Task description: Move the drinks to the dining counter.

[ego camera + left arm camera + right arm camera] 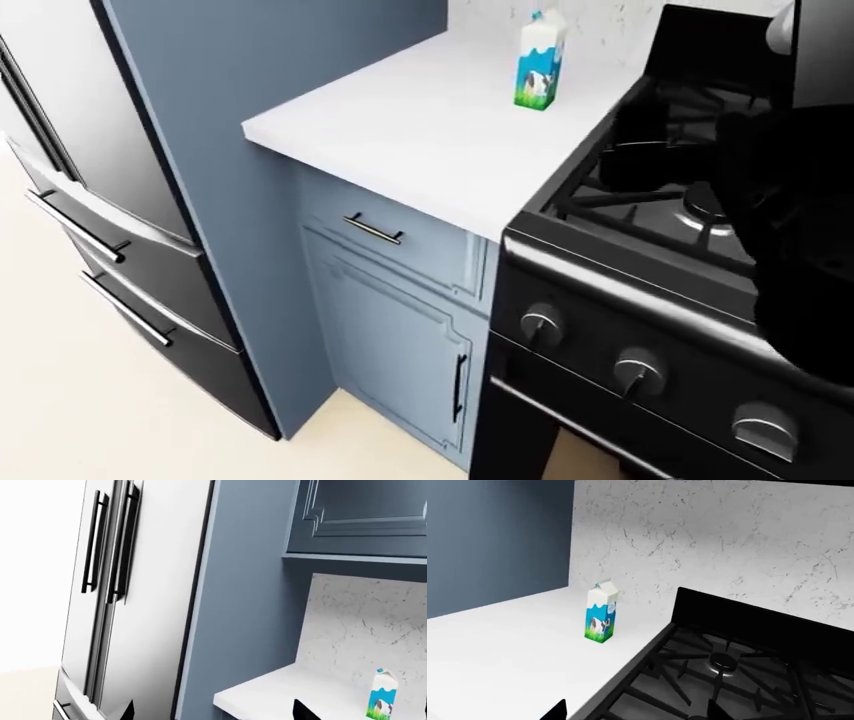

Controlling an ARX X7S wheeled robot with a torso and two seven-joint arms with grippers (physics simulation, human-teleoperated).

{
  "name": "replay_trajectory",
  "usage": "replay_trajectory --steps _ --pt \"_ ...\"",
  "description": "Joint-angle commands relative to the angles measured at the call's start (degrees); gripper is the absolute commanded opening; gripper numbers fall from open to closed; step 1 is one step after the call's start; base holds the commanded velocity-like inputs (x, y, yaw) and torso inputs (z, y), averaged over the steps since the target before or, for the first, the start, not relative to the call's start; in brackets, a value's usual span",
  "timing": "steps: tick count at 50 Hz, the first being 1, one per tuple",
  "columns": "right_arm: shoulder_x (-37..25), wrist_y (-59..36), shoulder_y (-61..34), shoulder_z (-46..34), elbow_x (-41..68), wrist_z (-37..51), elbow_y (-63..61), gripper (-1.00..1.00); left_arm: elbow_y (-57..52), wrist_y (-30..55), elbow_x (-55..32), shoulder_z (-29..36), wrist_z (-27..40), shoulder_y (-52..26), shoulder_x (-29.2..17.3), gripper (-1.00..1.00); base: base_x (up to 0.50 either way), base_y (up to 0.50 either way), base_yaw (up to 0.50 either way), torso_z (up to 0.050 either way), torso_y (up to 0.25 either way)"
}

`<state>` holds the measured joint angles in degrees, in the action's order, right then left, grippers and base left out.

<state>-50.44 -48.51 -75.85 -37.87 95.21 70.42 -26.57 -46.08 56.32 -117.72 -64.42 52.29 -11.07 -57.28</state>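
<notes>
The milk carton [541, 62] is standing upright on the white countertop [400, 120], far back near the speckled wall [707, 535]. The black stove [667, 250] is sitting just to its right, and the big grey fridge [80, 200] is standing far to the left. Each pincer is showing only two dark tips at the edge of its wrist view, left pincer [213, 711] and right pincer [637, 711]. The tips are sitting well apart, and they are holding nothing.

The white-blue milk carton [541, 62] with a cow picture stands upright on the white countertop [400, 130].
</notes>
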Motion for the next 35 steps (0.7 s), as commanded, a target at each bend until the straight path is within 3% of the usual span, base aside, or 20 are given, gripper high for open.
replay_trajectory --steps 1,8,21,28,35 --pt "-0.35 -0.08 0.10 -0.05 0.25 0.25 -0.34 1.00 0.02 0.98 -1.06 -2.69 -0.33 0.97 0.76 1.00 0.50 0.16 0.00 0.000 0.000" --pt "-0.15 -0.96 -0.67 -0.52 -0.29 -0.08 -1.19 1.00 -0.11 1.35 -1.20 -3.28 -0.26 1.35 1.05 1.00 0.12 0.10 0.00 0.000 0.002" --pt "-0.34 -0.47 -0.11 -0.42 -0.26 -0.25 -0.57 1.00 -0.02 1.74 -0.65 -3.25 -0.52 1.65 1.61 1.00 0.14 0.55 0.00 0.000 0.001" --pt "-0.30 -0.26 -0.59 -0.07 -0.13 -0.40 -0.84 1.00 0.05 1.80 -1.01 -3.87 -0.46 1.84 1.54 1.00 0.01 0.01 0.00 0.000 0.002" --pt "0.13 -0.89 -1.10 -0.57 -0.24 -0.50 -0.55 1.00 -0.01 2.42 -0.92 -4.75 -0.83 2.16 2.09 1.00 0.40 0.28 0.00 0.000 0.000"
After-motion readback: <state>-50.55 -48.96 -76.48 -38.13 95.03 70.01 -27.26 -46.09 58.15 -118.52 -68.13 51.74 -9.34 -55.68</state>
